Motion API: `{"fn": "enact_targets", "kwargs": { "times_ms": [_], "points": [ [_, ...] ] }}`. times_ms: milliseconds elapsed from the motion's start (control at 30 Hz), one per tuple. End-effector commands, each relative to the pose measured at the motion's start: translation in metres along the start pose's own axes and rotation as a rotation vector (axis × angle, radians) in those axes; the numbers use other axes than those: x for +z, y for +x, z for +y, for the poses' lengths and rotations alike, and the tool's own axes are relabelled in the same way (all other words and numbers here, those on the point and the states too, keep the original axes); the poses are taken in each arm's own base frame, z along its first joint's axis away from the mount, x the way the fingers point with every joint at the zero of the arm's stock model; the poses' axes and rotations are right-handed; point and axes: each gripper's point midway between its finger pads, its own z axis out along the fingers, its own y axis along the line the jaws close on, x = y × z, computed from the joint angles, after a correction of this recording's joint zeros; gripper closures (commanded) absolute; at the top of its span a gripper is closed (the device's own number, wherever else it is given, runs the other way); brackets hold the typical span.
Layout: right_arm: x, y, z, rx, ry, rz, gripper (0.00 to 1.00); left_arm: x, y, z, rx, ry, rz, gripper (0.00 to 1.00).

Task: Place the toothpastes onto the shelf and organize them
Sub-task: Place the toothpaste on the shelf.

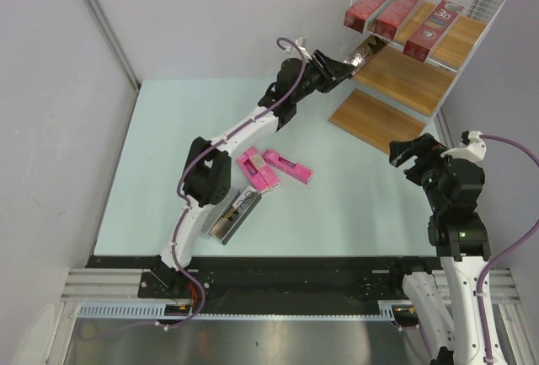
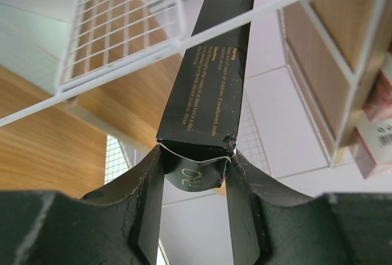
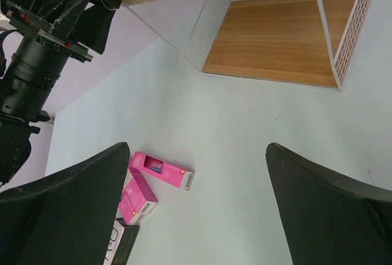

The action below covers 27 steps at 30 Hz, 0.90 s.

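My left gripper (image 1: 341, 68) (image 2: 196, 173) is shut on the near end of a black-ended silver-grey toothpaste carton (image 1: 364, 53) (image 2: 211, 81). The carton's far end pokes through the open front of the shelf (image 1: 396, 78), above the middle board. Three dark red cartons (image 1: 401, 9) lie side by side on the top board. Pink cartons (image 1: 287, 166) (image 3: 162, 171) lie in a cluster on the table, and silver-grey cartons (image 1: 236, 215) (image 3: 116, 246) lie beside the left arm's base link. My right gripper (image 1: 413, 156) (image 3: 197, 149) hangs open and empty above the table, near the shelf's lower board (image 1: 375, 119) (image 3: 275, 38).
White wire bars (image 2: 122, 44) cross close in front of the held carton in the left wrist view, and the red cartons (image 2: 376, 130) show at its right. Grey wall panels stand behind and to the left of the pale green table (image 1: 168, 146).
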Motion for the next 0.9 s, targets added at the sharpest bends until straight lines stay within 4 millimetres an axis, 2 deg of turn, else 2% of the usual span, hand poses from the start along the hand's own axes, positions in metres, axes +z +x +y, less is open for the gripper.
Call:
{"fn": "enact_targets", "kwargs": {
  "times_ms": [0,233,433,567,700,800,833,867],
  "points": [
    [-0.01,-0.016,0.012,-0.015,-0.034,-0.041,0.0,0.0,-0.022,-0.033,-0.005,0.044,-0.07,0.88],
    [-0.013,-0.018,0.011,-0.013,-0.031,-0.05,0.0,0.0,-0.029,-0.022,-0.009,-0.026,-0.109,0.87],
    [-0.014,-0.018,0.012,-0.012,-0.035,-0.051,0.0,-0.001,-0.033,-0.022,-0.012,-0.029,-0.13,0.77],
    [-0.014,-0.017,0.012,-0.013,-0.037,-0.048,0.0,-0.001,-0.034,-0.022,-0.011,-0.029,-0.135,0.65],
    [-0.015,-0.017,0.012,-0.01,-0.039,-0.048,0.0,-0.001,-0.034,-0.023,-0.007,-0.022,-0.133,0.58],
    [-0.016,-0.017,0.012,-0.012,-0.037,-0.048,0.0,-0.001,-0.032,-0.026,0.0,-0.011,-0.12,0.47],
    [-0.016,-0.017,0.011,-0.01,-0.035,-0.051,0.0,-0.001,-0.032,-0.027,0.005,-0.009,-0.119,0.39],
    [-0.016,-0.017,0.011,-0.01,-0.036,-0.049,0.01,-0.002,-0.032,-0.028,0.013,-0.007,-0.116,0.35]
  ]
}}
